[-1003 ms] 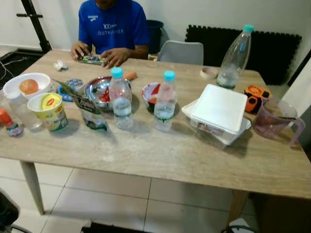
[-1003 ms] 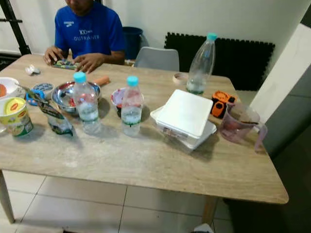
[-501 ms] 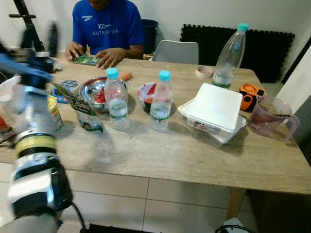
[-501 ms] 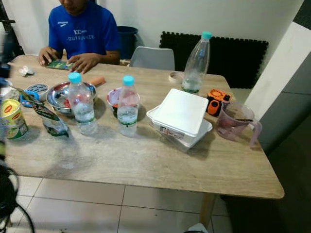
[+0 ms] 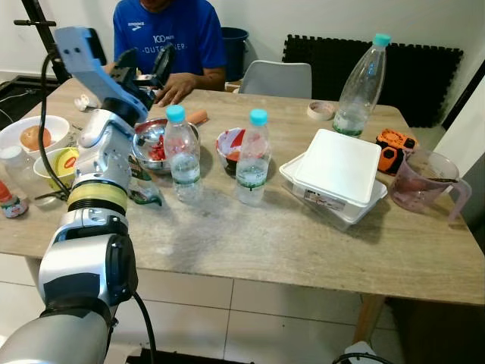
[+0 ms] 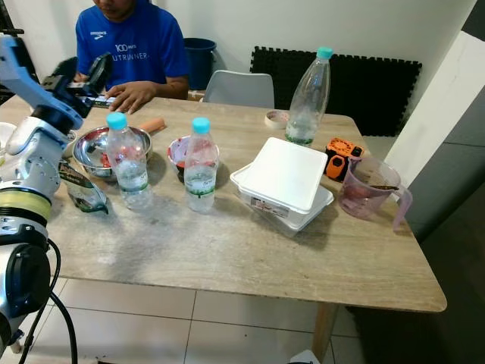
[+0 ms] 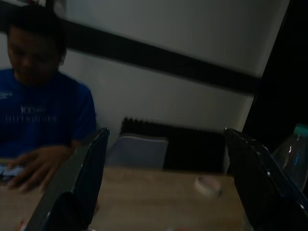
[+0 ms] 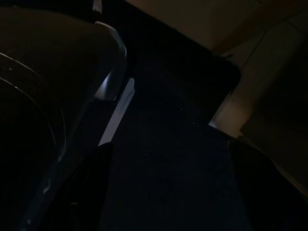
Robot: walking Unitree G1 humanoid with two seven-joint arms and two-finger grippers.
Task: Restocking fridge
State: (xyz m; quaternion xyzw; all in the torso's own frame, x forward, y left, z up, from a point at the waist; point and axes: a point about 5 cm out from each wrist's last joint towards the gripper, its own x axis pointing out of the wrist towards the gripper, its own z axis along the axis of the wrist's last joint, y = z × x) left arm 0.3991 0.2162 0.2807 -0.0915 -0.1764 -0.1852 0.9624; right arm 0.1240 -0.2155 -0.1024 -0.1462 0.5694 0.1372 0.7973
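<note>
The left gripper (image 5: pixel 144 64) hangs raised over the wooden table (image 5: pixel 265 243), fingers spread, holding nothing; two small water bottles (image 5: pixel 184 155) stand upright near a white foam box (image 5: pixel 339 168); the right gripper's (image 8: pixel 168 187) fingers seem parted, though that view is dark.

Head stereo pair down onto table (image 5: pixel 303 243)

White wall (image 5: pixel 318 19) — tiled floor (image 5: pixel 250 318), wooden table (image 5: pixel 288 243)

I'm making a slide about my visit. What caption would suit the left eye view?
Robot's left claw raised open over a wooden table crowded with water bottles, bowls and a white food box, a person seated opposite.
</note>
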